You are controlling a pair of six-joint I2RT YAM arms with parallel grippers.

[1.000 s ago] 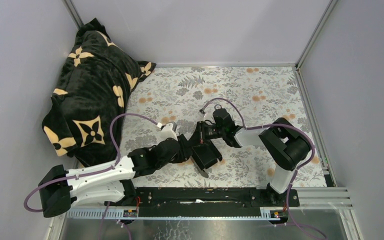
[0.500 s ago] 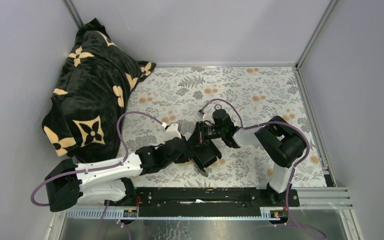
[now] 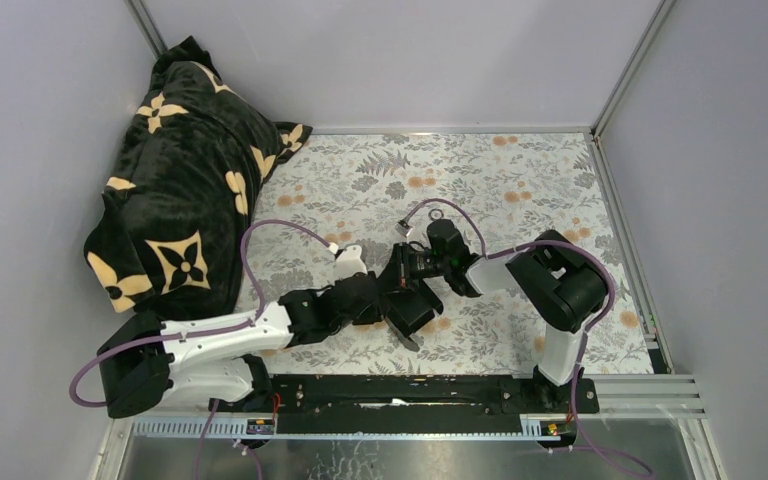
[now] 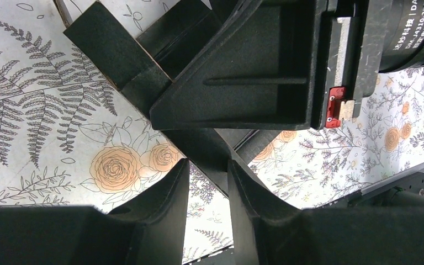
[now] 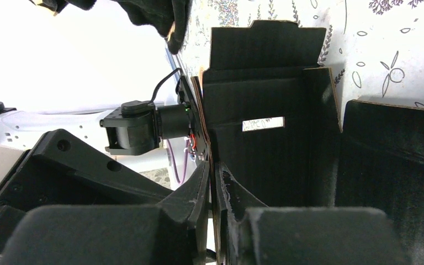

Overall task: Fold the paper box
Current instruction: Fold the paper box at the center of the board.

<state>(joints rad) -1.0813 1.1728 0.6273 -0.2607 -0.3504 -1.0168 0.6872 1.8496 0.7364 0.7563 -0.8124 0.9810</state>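
Note:
The paper box is black card, partly set up, and stands on the floral cloth at the centre. My right gripper comes in from the right. In the right wrist view it is shut on the thin edge of one box wall, with the box's open inside to the right of it. My left gripper reaches in from the lower left and is open. In the left wrist view a pointed black corner of the box sits just at its tips, and cloth shows between the fingers.
A black plush blanket with cream flowers is heaped at the back left. Grey walls close in the table on three sides. A black rail runs along the near edge. The right gripper's body fills the top of the left wrist view.
My left arm has shifted a little, its gripper staying at the box. The box has shifted slightly. The right gripper has kept its hold on the wall.

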